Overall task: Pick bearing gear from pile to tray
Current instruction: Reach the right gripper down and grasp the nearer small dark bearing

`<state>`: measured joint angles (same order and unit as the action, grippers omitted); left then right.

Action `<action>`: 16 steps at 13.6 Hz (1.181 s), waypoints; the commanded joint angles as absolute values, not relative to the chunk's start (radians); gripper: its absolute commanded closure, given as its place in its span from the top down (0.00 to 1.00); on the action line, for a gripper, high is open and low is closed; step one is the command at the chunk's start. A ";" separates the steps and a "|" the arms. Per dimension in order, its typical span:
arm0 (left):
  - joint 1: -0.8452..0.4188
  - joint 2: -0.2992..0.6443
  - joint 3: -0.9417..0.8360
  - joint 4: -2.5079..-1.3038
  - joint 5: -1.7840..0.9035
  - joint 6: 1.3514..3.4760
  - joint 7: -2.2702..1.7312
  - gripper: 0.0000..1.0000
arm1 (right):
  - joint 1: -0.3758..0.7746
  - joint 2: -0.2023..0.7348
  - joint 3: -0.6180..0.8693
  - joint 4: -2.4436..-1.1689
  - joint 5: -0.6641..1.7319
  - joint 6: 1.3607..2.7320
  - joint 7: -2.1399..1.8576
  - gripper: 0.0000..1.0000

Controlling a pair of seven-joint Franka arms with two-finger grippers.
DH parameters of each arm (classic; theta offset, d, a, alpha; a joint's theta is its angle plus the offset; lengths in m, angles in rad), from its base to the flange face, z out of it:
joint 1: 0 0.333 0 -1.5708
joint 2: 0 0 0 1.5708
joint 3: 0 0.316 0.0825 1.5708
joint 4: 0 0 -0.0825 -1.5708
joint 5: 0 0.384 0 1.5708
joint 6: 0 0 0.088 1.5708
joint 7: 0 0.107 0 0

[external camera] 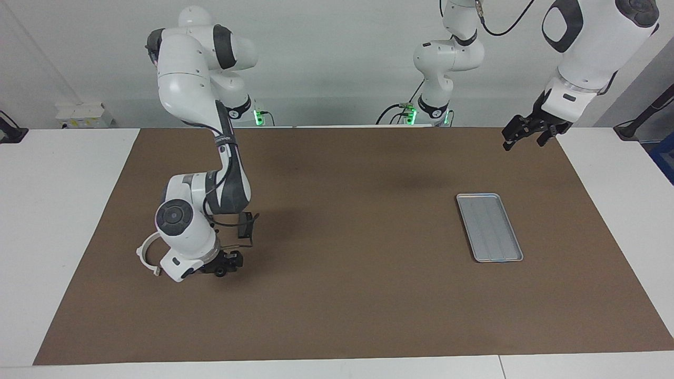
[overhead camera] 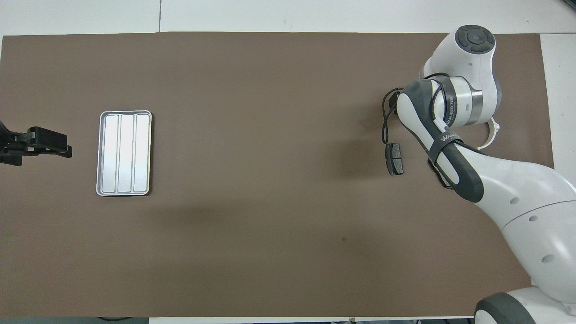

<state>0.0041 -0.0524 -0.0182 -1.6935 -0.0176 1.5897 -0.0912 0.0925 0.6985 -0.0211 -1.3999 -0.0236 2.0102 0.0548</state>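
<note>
On the right arm's strap (overhead camera: 447,139): "WANJEED".

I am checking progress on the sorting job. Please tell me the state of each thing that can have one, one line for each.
tray: flat on the mat, empty.
brake pad: lying loose on the mat, untouched.
white curved arc: on the mat, partly hidden by the right arm.
right hand: low over the pile; open or shut cannot be told.
left hand: open, raised, holds nothing, waits at the left arm's end of the table.
</note>
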 commanded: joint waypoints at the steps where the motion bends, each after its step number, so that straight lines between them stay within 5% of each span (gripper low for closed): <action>1: -0.005 -0.066 -0.009 -1.697 -0.026 1.572 -0.089 1.00 | 0.080 0.709 -0.008 -1.364 -0.041 1.973 0.063 0.85; 11: -0.005 -0.066 -0.009 -1.697 -0.026 1.572 -0.089 1.00 | 0.077 0.730 -0.008 -1.355 -0.040 1.990 0.043 0.79; 14: -0.005 -0.066 -0.009 -1.697 -0.026 1.572 -0.089 1.00 | 0.075 0.732 -0.008 -1.353 -0.040 1.988 0.028 0.72; 16: -0.005 -0.066 -0.009 -1.697 -0.026 1.572 -0.089 1.00 | 0.075 0.730 -0.008 -1.353 -0.040 1.987 0.023 0.55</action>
